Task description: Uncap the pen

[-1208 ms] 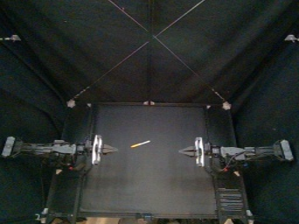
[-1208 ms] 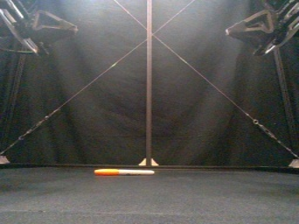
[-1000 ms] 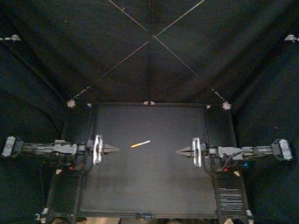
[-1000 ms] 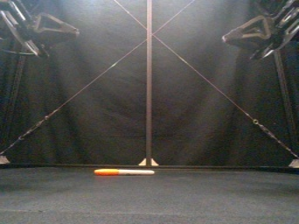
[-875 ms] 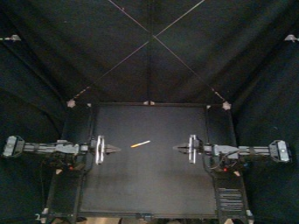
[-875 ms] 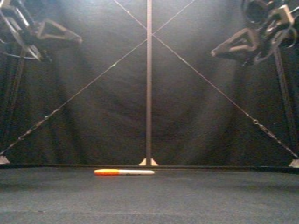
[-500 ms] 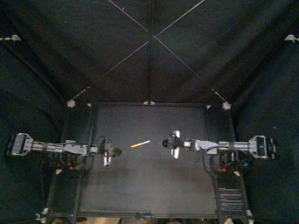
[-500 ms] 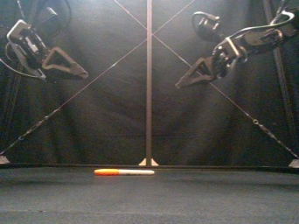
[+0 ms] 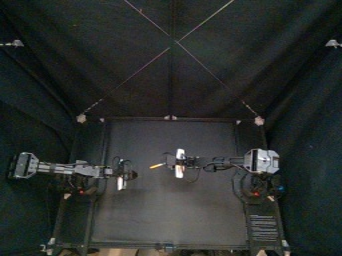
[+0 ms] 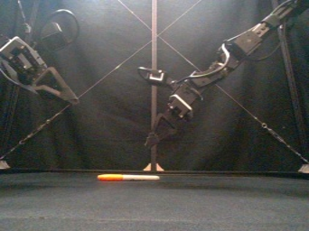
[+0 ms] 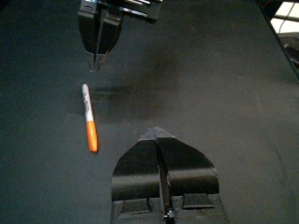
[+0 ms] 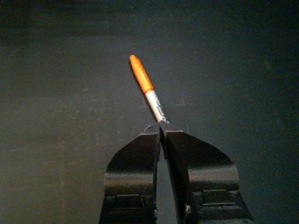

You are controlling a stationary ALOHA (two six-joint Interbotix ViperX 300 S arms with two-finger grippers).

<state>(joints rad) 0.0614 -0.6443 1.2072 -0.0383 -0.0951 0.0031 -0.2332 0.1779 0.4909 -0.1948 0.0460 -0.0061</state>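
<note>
– Where is the pen [image 10: 126, 177]?

– Flat on the table [image 9: 187, 215], a little toward 11 o'clock from the middle in the top view. It is in one piece. Its orange end points to about 8 o'clock and its pale end to about 2 o'clock. Nothing touches it.

– And the right gripper [image 10: 151, 140]?

– Its arm reaches in past the table's middle, and the gripper hangs in the air just above the pen, tips pointing down. From the front there is clear space between the tips and the pen. In the top view it sits just at the pen's 3 o'clock side. Its own wrist camera shows the two jaws part open, holding nothing, with the pen's pale end just beyond the tips.

– The left gripper [image 10: 72, 97]?

– Higher up and well out at the pen's 9 o'clock, near the table's left side. Its jaws are nearly closed and also empty.
</note>
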